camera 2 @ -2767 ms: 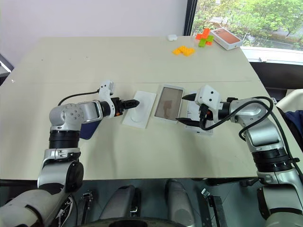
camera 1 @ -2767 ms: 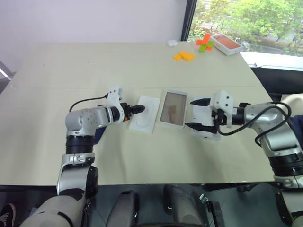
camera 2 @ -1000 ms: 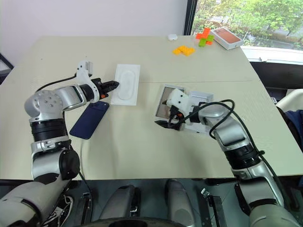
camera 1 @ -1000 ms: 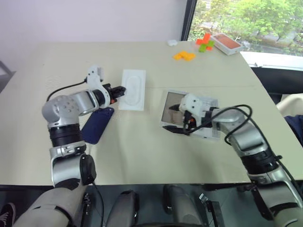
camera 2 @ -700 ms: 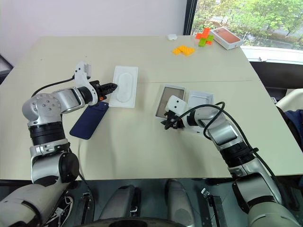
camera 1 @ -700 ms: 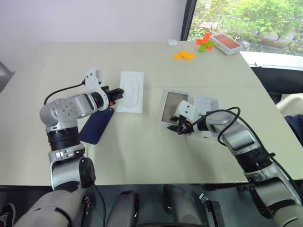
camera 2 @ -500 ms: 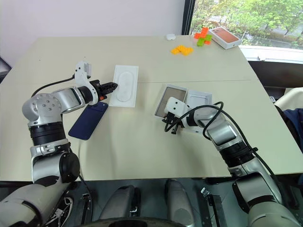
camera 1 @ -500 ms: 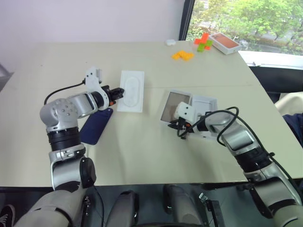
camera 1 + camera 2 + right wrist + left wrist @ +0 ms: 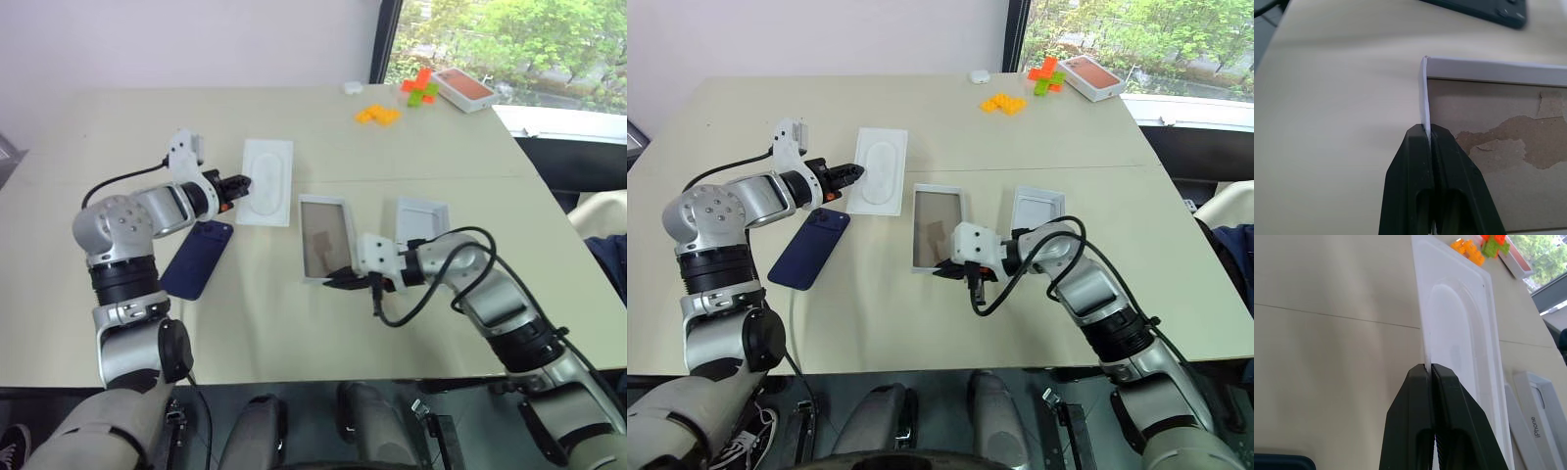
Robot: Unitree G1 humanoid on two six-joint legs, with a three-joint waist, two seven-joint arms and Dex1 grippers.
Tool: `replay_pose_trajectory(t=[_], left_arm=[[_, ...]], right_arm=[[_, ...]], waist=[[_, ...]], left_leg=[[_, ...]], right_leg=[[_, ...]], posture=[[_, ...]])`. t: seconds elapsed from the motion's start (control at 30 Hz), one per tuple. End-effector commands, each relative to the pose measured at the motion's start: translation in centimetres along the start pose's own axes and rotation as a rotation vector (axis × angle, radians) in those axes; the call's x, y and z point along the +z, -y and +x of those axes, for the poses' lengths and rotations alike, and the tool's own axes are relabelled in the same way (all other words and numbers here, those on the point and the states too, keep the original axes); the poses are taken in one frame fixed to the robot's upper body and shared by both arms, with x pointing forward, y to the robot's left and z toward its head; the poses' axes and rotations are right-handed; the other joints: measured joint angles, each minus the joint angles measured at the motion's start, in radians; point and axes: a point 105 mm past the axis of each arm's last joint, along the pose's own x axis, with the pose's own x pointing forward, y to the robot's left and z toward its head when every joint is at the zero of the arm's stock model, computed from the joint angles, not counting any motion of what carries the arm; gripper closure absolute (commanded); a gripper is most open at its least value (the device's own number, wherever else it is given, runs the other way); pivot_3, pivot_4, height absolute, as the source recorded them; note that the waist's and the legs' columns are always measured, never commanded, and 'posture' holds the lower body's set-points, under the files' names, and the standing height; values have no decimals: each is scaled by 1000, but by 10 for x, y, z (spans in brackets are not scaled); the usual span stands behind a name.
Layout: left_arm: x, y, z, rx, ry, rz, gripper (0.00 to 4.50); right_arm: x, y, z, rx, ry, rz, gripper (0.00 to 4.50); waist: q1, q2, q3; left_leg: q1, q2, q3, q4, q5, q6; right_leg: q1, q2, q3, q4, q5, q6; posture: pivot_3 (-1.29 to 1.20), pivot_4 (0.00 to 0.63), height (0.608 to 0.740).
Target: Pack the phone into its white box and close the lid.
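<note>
The right gripper [image 9: 942,270] has its jaws pinched tight on the near short wall of the white box [image 9: 939,225], as the right wrist view shows: the thin cardboard edge sits between the two black fingers [image 9: 1415,161], with the brownish, partly torn inner panel just beyond. The box lies open side up near the middle of the table [image 9: 921,127]. The left gripper [image 9: 242,183] has its jaws closed on the edge of the flat white insert with an oval recess [image 9: 266,181], which it holds above the table beyond the phone. The phone [image 9: 197,258] lies back up on the table, to the left of the box and apart from it. The lid [image 9: 421,218] rests to the right of the box, plain inside facing up.

The step in hand looks like positioning the box close to the phone. To do it well, the pinch should stay low on the wall and the box should slide flat, not lift, since the thin cardboard wall may bend or tear under a tilting pull. The box is best left square to the phone, with room between them for a grasp, and the insert set well aside.
</note>
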Motion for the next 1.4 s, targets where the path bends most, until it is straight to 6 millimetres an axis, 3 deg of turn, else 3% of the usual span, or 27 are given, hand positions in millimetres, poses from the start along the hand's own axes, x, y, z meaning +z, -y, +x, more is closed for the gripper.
replay_pose_trajectory(t=[0.03, 0.2, 0.33, 0.43, 0.57, 0.67, 0.77, 0.93, 1.03, 1.2, 1.4], left_arm=[[19, 10, -6, -37, 61, 19, 4500], [19, 10, -7, -35, 66, 19, 4500], [16, 10, -7, -37, 58, 16, 4500], [12, 10, -7, -38, 47, 13, 4500], [4, 12, -8, -48, 23, 1, 4500], [-4, 16, -10, -49, 7, -28, 4500], [-17, 24, -10, -47, -30, -21, 4500], [-47, 34, -13, 0, -113, -26, 4500], [-59, 38, -14, 0, -135, -22, 4500], [-80, 42, -12, 33, -162, -11, 4500], [-88, 42, -13, 88, -147, -23, 4500]], right_arm=[[7, 2, 7, 1, 12, -56, 4489], [7, 7, 14, -13, 12, -18, 4489], [4, 16, 13, -54, -3, -6, 3122], [8, 20, 10, -79, 11, 7, 1640], [36, 32, -5, -117, 149, 70, 1640], [50, 44, -33, -163, 259, 135, 1640], [48, 49, -59, -194, 286, 160, 1640], [14, 53, -100, -262, 186, 209, 1640], [4, 52, -107, -273, 149, 212, 1640], [3, 52, -106, -281, 151, 200, 1640], [1, 52, -106, -289, 148, 196, 1640]], waist=[[0, 0, 0], [1, 0, 0], [1, 0, 0], [1, 0, 0], [1, 0, 0], [1, 0, 0], [6, 0, 0], [4, 0, 0], [-4, -1, 0], [-3, 0, 0], [4, -1, 0]], left_leg=[[0, 0, 0, 0, 0, 0], [0, 0, 0, 0, 0, 0], [0, 0, 0, 0, 0, 0], [0, 0, -1, 0, 0, 0], [0, 0, -1, 0, 0, 0], [0, 0, -1, 0, 0, 0], [0, 0, -1, 0, 0, 0], [-1, -2, -2, 0, 0, 1], [0, -1, 0, 0, 0, 1], [2, 2, 0, -1, 0, 0], [1, 1, 0, -1, 0, 0]], right_leg=[[0, 0, 0, 0, 0, 0], [0, 0, 0, 0, 0, 0], [0, 0, 0, 0, 0, 0], [0, 0, 0, 0, 0, 0], [0, 0, 0, 0, 0, 0], [0, -1, 0, 0, 0, 0], [0, -1, 0, -1, 0, 0], [1, -2, -1, -2, 0, 0], [1, -1, 0, -1, 0, 0], [1, 4, 1, 0, 0, 0], [1, 2, 2, -1, 0, 0]], posture=[[0, 150, 740], [0, 150, 740], [0, 150, 740], [0, 150, 740], [0, 150, 740], [0, 150, 740], [0, 150, 740], [0, 150, 740], [0, 150, 740], [0, 150, 740], [0, 150, 740]])
